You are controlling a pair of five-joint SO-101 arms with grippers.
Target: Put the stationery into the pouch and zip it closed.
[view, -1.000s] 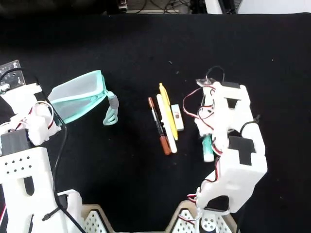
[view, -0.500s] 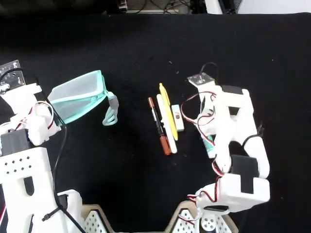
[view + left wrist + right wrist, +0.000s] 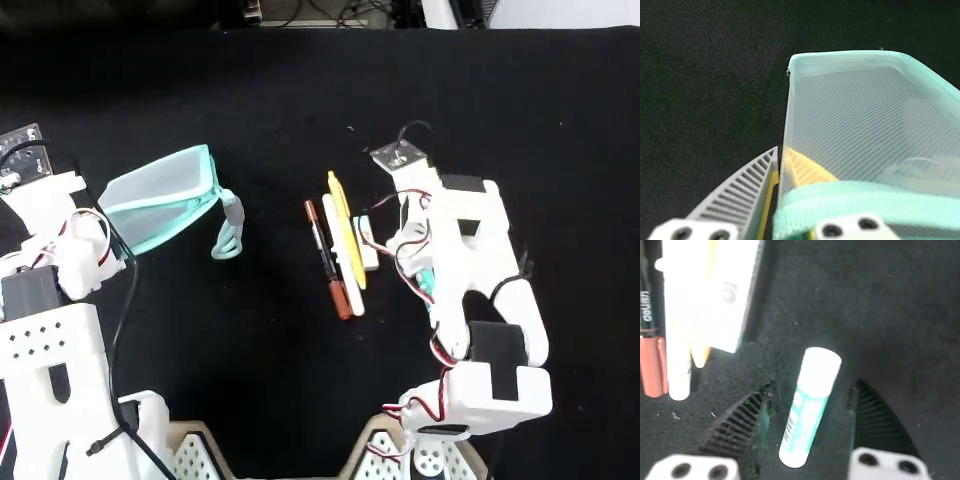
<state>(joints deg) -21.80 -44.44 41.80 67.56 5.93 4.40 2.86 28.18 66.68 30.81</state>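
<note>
- Since a second ago, your right arm (image 3: 465,240) has swung toward 10 o'clock, closer to the pens, and now covers most of the glue stick (image 3: 426,284). Your left arm and the pouch (image 3: 160,203) lie as they did.
- Read 12 o'clock as the far edge of the black table (image 3: 250,100) in the high view.
- At the table's 9 o'clock side, your left gripper (image 3: 781,155) is pinched on the pouch's edge, one finger outside the mesh and one showing yellow through it. The mint pouch stands open, its mouth facing 5 o'clock.
- A grey strap (image 3: 230,232) hangs off the pouch's 3 o'clock corner onto the cloth.
- Near the table's middle the stationery lies in a tight row, well apart from the pouch: a brown pen (image 3: 327,258), then a white pen (image 3: 347,268) touching it, then a yellow pen (image 3: 343,222) lying partly over the white one, all running roughly 12 to 6.
- A white block (image 3: 365,243) sits just beside the yellow pen on its 3 o'clock side.
- At the block's 4 o'clock, the teal-and-white glue stick (image 3: 810,405) lies flat on the cloth.
- Your right gripper (image 3: 812,387) hangs over it with its fingers partly open, one on each side of the stick and neither touching it.
</note>
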